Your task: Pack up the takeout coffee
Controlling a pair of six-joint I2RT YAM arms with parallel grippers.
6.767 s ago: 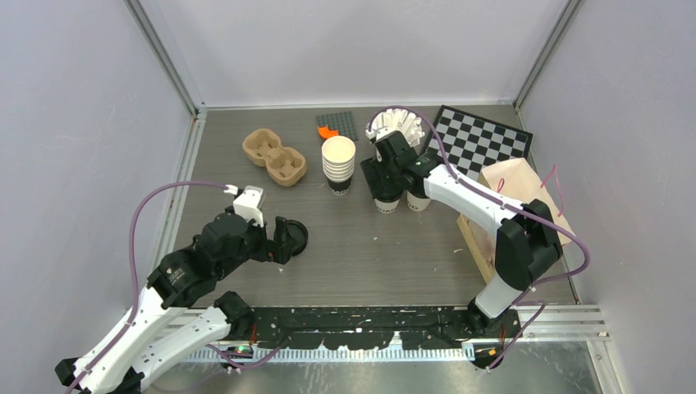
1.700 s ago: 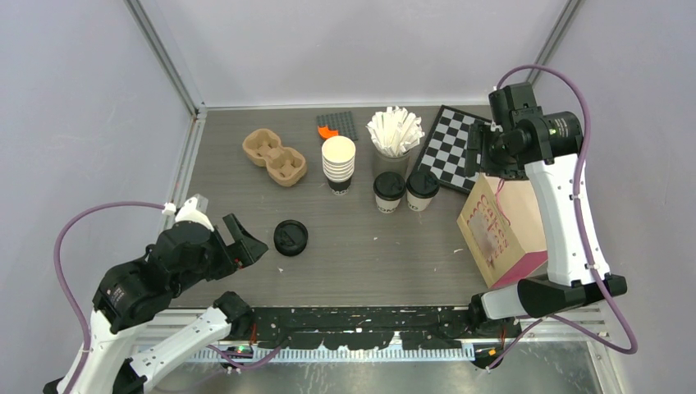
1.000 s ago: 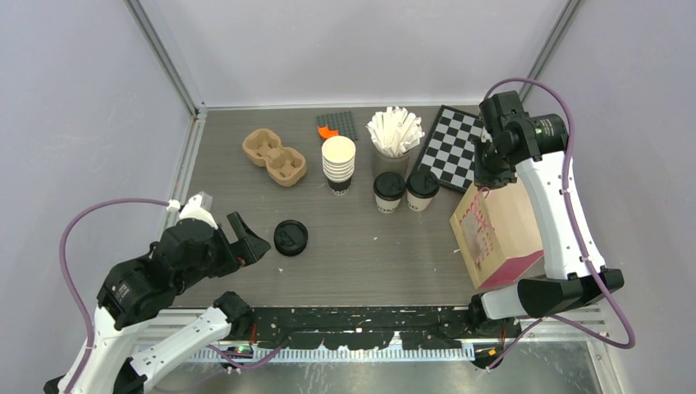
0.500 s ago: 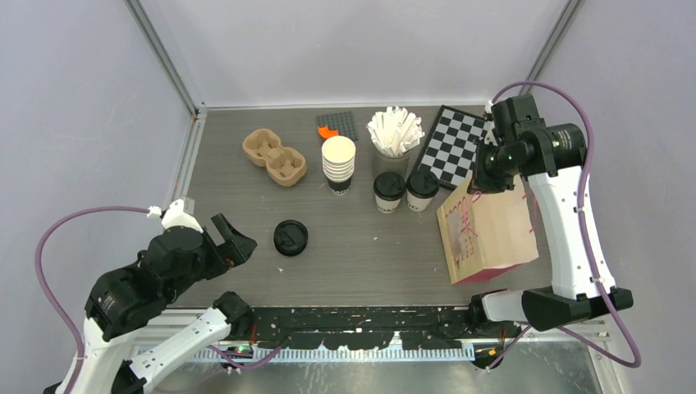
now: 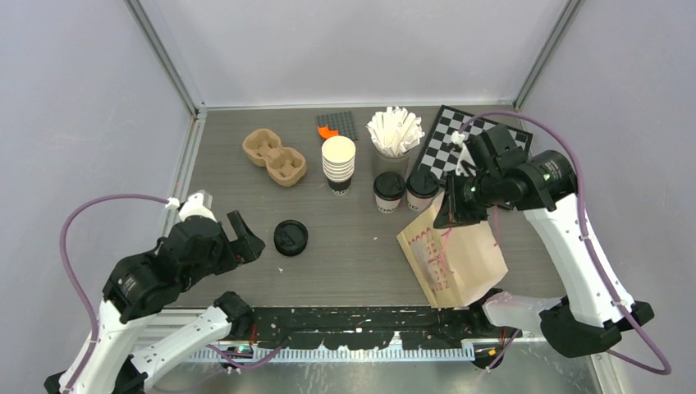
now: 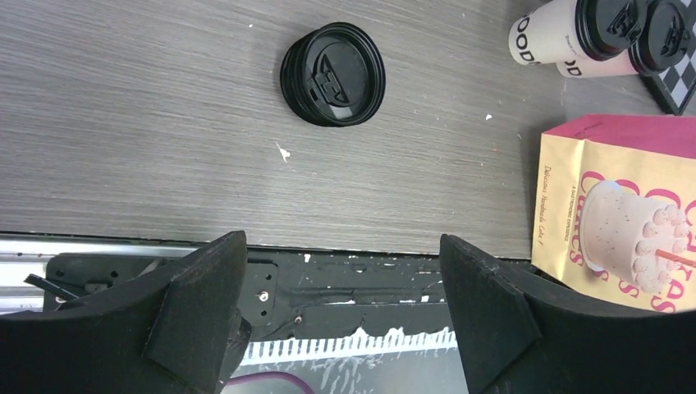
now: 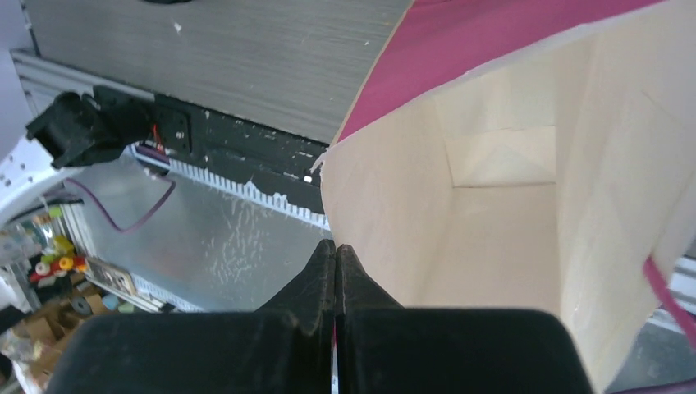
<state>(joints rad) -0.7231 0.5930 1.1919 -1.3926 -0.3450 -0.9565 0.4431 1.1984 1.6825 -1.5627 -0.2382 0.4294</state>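
Note:
Two takeout coffee cups (image 5: 389, 190) (image 5: 421, 189), cream with black lids, stand side by side mid-table; the left wrist view has them at its top right (image 6: 574, 29) (image 6: 648, 37). My right gripper (image 5: 453, 209) (image 7: 335, 245) is shut on the rim of a tan and pink paper bag (image 5: 451, 250) (image 7: 492, 164), which hangs tilted just in front of the cups with its mouth open. My left gripper (image 5: 246, 238) (image 6: 342, 242) hovers open over the table's front left edge, nothing between its fingers.
A stack of black lids (image 5: 290, 237) (image 6: 332, 74) lies right of the left gripper. At the back are a brown cup carrier (image 5: 274, 156), a stack of lidless cups (image 5: 338, 164), a holder of white sticks (image 5: 396, 131), a grey plate (image 5: 338, 125) and a chessboard (image 5: 460, 139).
My right arm has swung the bag from the right edge leftward and toward the front, tilting it. The left arm has barely shifted and stays open.

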